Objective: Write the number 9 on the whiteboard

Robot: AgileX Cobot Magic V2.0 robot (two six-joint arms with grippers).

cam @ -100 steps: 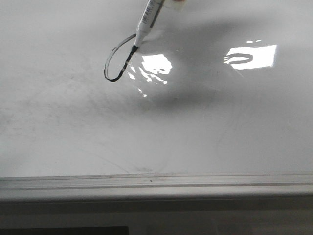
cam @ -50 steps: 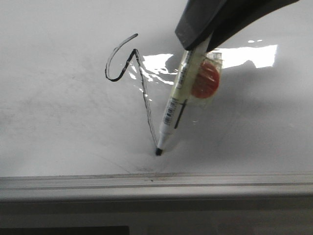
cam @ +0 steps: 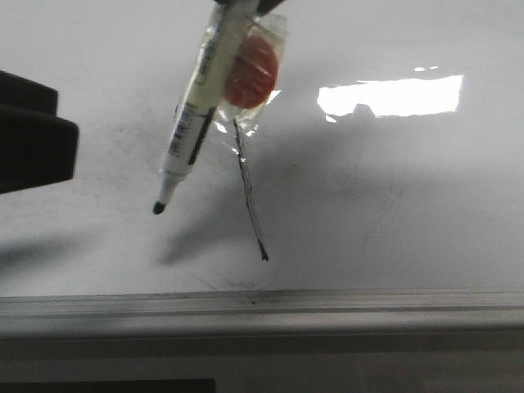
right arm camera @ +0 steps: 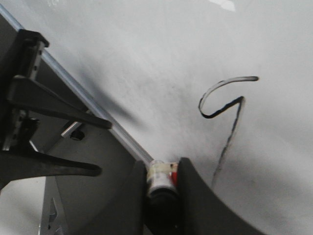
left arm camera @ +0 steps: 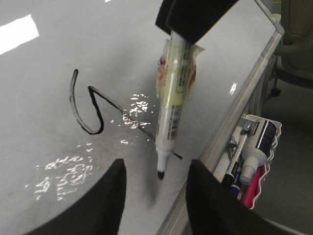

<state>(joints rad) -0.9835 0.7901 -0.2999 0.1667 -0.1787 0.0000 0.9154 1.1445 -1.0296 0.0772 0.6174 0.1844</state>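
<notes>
Across the glossy whiteboard (cam: 393, 205), faint grey wipe smudges dull the white surface, and a bright rectangular window reflection sits toward its far right side. A grey metal rim (cam: 262, 307) runs along the near edge in the front view.

On the board is the number 9 (right arm camera: 226, 110), a thin black marker stroke: a small, open, pointed loop on top and a long, straight, slanted tail below. In the front view only the tail shows, ending just short of the rim; the loop is hidden behind the marker.

The marker (cam: 196, 110) is a pale cylindrical pen with printed text on its barrel, a tapered white nose and a black tip. A piece of clear, crinkled wrap with a round orange-red patch (cam: 250, 70) clings to the barrel. The pen hangs tilted, its tip lifted off the board and to the left of the tail.

The right gripper (right arm camera: 163, 183) has its dark, smooth fingers closed narrowly on the marker's upper end. The left gripper (left arm camera: 156, 196) holds nothing; its two rounded black fingers (left arm camera: 105, 205) stand wide apart, with the marker's tip showing between them in its wrist view. In the front view it appears as a dark block at the left edge.

Beside the board's edge hangs a white tray (left arm camera: 271, 171) with a wavy rim, holding several pens and a small bottle with a white cap.
</notes>
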